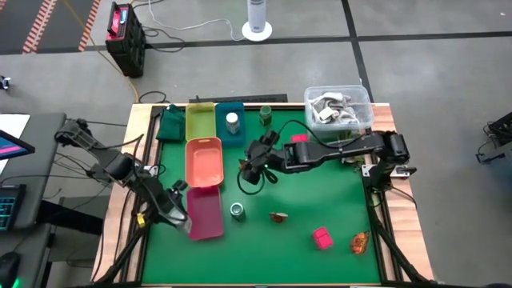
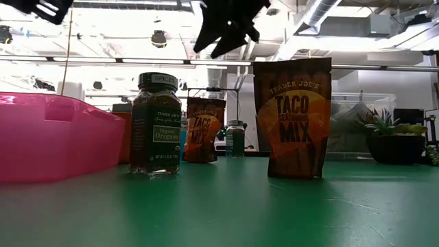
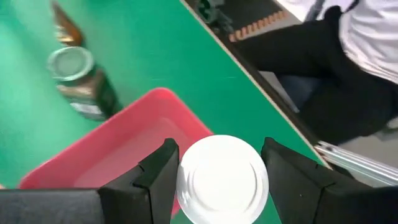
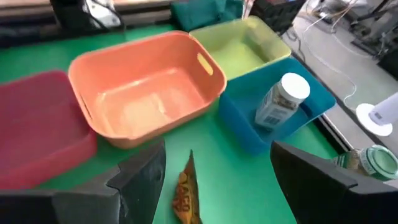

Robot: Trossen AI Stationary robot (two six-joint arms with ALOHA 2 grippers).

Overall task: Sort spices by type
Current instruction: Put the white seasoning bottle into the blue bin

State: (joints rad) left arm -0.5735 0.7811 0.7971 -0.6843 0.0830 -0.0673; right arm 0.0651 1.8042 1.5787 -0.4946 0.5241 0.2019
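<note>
White and round, a lidded jar (image 3: 222,178) sat clamped between the left gripper's (image 1: 174,198) two dark fingers, directly over the near end of the pink tray (image 3: 134,144). Just beyond that tray stood a green-lidded jar (image 3: 79,81) on the green table (image 1: 320,192). The right gripper (image 1: 253,168) hung in the air with its jaws spread wide and empty; below it lay an orange-brown sachet (image 4: 185,194), and ahead of it a white-capped jar (image 4: 283,101) stood inside the blue tray (image 4: 249,118), beside the orange tray (image 4: 144,93).

Glossy plastic pink tray (image 3: 130,146) – smooth white jar lid (image 3: 222,178); crinkly, shiny taco sachet (image 2: 293,116); matt green tabletop (image 1: 320,188).
</note>
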